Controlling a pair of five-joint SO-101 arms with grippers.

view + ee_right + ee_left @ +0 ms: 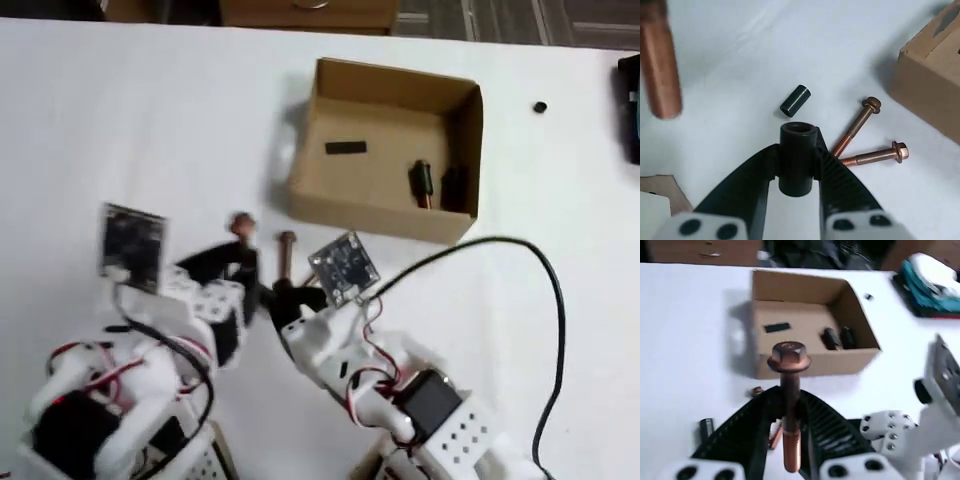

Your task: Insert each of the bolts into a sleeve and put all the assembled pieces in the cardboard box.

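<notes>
My left gripper (788, 402) is shut on a copper bolt (789, 365), held upright with its hex head up. In the high view it (240, 265) sits just left of my right gripper (281, 294). My right gripper (797, 152) is shut on a black sleeve (798, 136) with its open bore facing up; the held bolt's shaft (660, 65) hangs close beside it. On the table below lie a loose sleeve (795, 100) and two loose bolts (856, 125) (877, 155). The cardboard box (372, 210) stands beyond, with two dark assembled pieces (422, 183) inside.
A flat black strip (345, 148) lies on the box floor. A small black part (540, 106) rests on the table right of the box. A black cable (545, 300) loops over the table on the right. Dark and coloured clutter (930, 285) sits at the far right edge.
</notes>
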